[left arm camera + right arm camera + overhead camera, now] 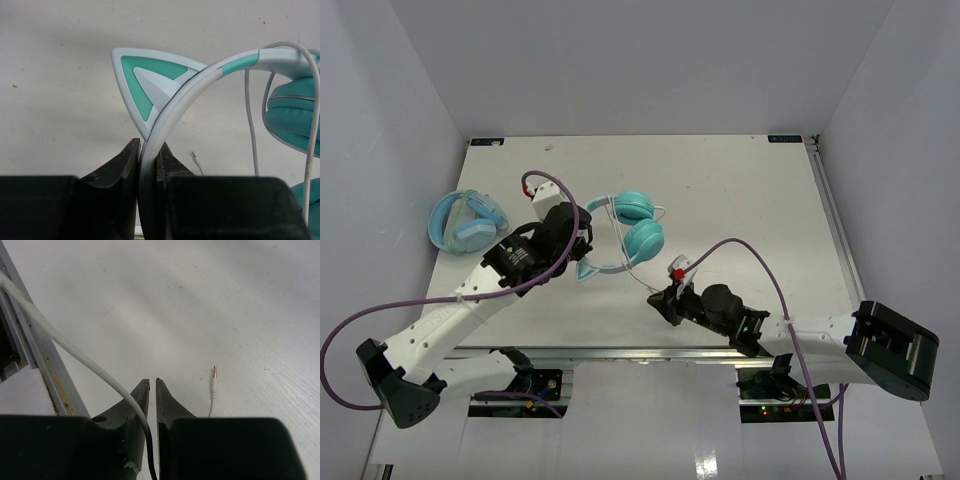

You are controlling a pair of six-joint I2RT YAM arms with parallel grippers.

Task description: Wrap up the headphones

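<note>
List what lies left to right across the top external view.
Bulky light-blue headphones → left hand → round teal ear cups of the cat-ear headphones → black base of the right arm. Right hand omitted: it is partly below the ear cups.

Bright, even light from above, soft shadows
The overhead view is sharp, the white table (740,190) evenly lit with faint shadows beneath the left arm (460,312); the wrist views are dimmer and greyer, their black fingers (167,405) nearly featureless, and the white cable (55,334) close to the right lens is blurred
</note>
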